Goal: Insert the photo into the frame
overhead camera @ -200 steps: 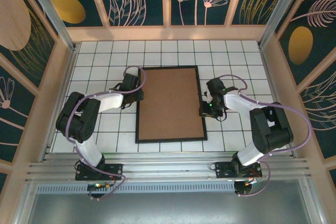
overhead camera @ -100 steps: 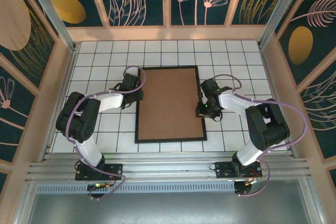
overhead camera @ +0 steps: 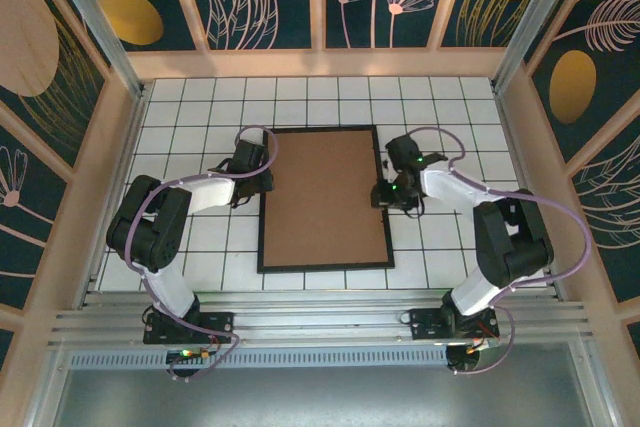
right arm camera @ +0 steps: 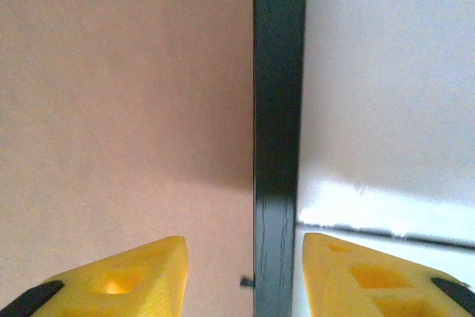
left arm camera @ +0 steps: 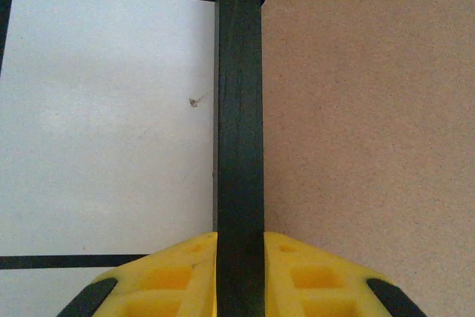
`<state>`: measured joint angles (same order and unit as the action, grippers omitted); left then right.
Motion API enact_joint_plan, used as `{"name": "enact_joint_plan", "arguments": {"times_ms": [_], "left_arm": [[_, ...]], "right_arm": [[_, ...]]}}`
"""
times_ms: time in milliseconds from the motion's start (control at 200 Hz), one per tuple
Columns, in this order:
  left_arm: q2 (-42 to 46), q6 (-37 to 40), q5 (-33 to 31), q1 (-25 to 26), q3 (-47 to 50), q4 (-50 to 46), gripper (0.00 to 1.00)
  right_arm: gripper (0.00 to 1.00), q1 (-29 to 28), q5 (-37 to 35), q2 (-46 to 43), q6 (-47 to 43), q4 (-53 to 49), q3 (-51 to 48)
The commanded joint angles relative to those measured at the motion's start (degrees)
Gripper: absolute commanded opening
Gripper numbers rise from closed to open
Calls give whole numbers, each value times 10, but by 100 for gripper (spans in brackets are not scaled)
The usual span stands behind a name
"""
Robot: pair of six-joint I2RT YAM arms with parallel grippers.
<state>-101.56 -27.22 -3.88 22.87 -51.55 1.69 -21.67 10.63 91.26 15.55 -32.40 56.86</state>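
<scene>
The black frame (overhead camera: pixel 325 267) lies flat on the tiled table with a brown backing board (overhead camera: pixel 325 197) filling it. The photo is hidden. My left gripper (overhead camera: pixel 264 175) sits at the frame's left side. In the left wrist view its yellow fingers (left arm camera: pixel 185 265) press on both faces of the black moulding (left arm camera: pixel 239 109), so the left gripper (left arm camera: pixel 240 239) is shut on it. My right gripper (overhead camera: pixel 383 193) is at the frame's right side. In the right wrist view it (right arm camera: pixel 243 239) is open and straddles the moulding (right arm camera: pixel 279 109), with a gap on each side.
White tiles with dark grout lines (overhead camera: pixel 200 117) surround the frame on all sides. Wooden side walls (overhead camera: pixel 115 167) and decorated panels close in the table. Both arm bases stand on the metal rail (overhead camera: pixel 320 322) at the near edge.
My right gripper has slid along the frame's right side toward the far end, and its jaws have spread wider. The left gripper and the frame have stayed put.
</scene>
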Motion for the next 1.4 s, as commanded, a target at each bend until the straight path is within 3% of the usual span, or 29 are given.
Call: {"name": "enact_joint_plan", "arguments": {"times_ms": [0, 200, 525, 886, 1066, 1236, 1396], "left_arm": [[13, 2, 9, 5, -11, 20, 22], [14, 3, 14, 5, -17, 15, 22], [19, 2, 13, 4, -21, 8, 24], [22, 0, 19, 5, -21, 10, 27], [43, -12, 1, 4, -20, 9, 37], [80, -18, -51, 1, -17, 13, 45], [52, -15, -23, -21, -38, -3, 44]], "right_arm": [[49, 36, 51, 2, -9, 65, 37], [50, 80, 61, 87, -18, 122, 97], [42, 80, 78, 192, -24, 136, 156], [30, 81, 65, 216, -37, 138, 139], [23, 81, 27, 218, -52, 123, 135], [22, 80, 28, 211, -51, 130, 132], [22, 79, 29, 213, -52, 140, 132]]}}
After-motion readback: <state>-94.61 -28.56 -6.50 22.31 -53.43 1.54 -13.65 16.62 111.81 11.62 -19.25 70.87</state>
